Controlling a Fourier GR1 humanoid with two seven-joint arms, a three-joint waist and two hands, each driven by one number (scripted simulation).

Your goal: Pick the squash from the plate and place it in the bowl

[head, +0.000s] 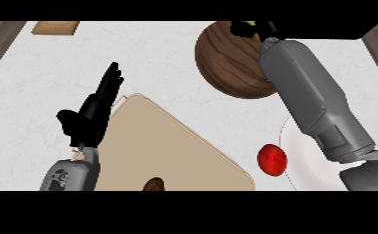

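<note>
Head view: squash (255,34) (yellow sliver) within right-hand fingers (242,28)

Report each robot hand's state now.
Left robot hand: open, fingers straight up, holding nothing.
Right robot hand: over the wooden bowl, curled on something yellowish, likely the squash.

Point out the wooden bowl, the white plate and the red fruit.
Bowl (225,63): head view, on its brown wooden wall, left of the forearm.
Plate (299,143): head view, on its bare white surface beside the forearm.
Red fruit (272,160): head view, on its middle, at the plate's left edge.
</note>
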